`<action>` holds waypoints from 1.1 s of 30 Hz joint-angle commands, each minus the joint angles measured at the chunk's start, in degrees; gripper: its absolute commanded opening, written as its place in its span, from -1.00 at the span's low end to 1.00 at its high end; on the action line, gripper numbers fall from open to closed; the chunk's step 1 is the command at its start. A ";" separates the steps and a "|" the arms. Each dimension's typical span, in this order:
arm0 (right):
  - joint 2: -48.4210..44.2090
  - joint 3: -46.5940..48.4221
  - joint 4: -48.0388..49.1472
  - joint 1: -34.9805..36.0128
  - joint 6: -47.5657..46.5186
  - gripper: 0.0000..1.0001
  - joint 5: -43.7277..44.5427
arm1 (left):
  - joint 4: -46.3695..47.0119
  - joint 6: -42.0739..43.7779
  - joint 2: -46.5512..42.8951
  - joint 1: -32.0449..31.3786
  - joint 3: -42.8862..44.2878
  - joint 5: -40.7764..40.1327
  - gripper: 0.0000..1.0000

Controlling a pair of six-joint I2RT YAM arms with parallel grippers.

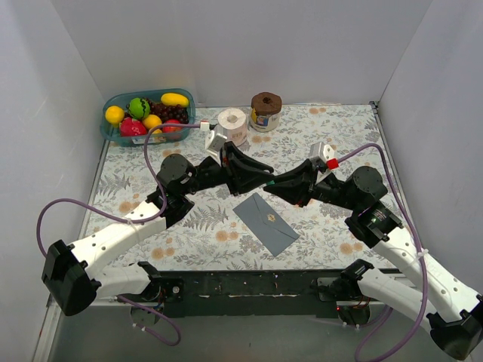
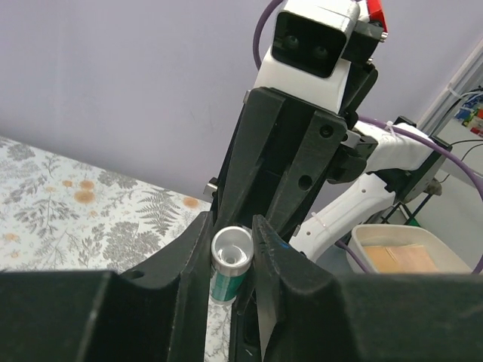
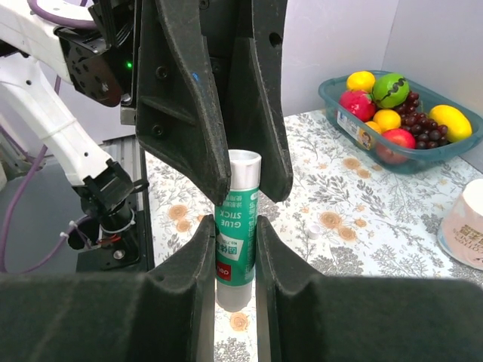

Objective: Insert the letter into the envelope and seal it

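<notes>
The envelope [image 1: 266, 223], one, lies flat; left fingers [image 2: 190, 260] and right fingers [image 3: 192, 290] both clamp one glue stick [image 3: 236, 234].

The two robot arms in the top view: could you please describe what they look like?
The left arm and right arm have white shell links and black joints, each trailed by a purple cable. The left gripper and right gripper are black, wedge-shaped, topped by white camera blocks.

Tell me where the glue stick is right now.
In the right wrist view the glue stick is clamped in the right gripper, its top between the left gripper's fingers; from above, that is mid-table, just beyond the envelope.
</notes>
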 commanded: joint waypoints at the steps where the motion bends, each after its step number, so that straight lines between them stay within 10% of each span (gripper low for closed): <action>1: -0.58 0.18 3.73 -0.11 0.39 -0.97 -1.42 | -0.50 -0.31 0.27 0.37 0.88 1.16 -1.00; 7: 2.83 3.42 -0.11 -0.11 3.20 -0.97 6.29 | -9.18 1.09 2.47 0.37 6.39 -6.81 -1.00; 17: 15.83 15.36 -8.29 4.09 3.47 -0.97 43.36 | -27.37 4.70 14.85 -5.17 21.61 -51.11 -1.00; 19: 17.25 17.14 -9.45 4.63 2.24 -0.97 50.78 | -28.45 6.10 16.97 -6.48 24.87 -56.12 -0.21; 21: 17.35 17.41 -8.84 4.63 2.06 -0.97 48.53 | -28.28 6.19 16.54 -6.67 25.58 -55.45 0.64; 23: 15.78 16.45 -7.27 4.28 0.57 -0.97 43.61 | -23.05 7.68 14.17 -6.58 23.57 -50.37 0.96; 27: 12.43 13.99 -3.66 1.82 -0.75 -0.97 15.10 | -11.16 5.59 7.40 -3.69 14.26 -34.91 0.96; 33: 6.54 9.77 -0.49 1.21 1.62 -0.97 4.48 | -0.43 -1.61 3.18 0.89 4.58 -16.08 0.87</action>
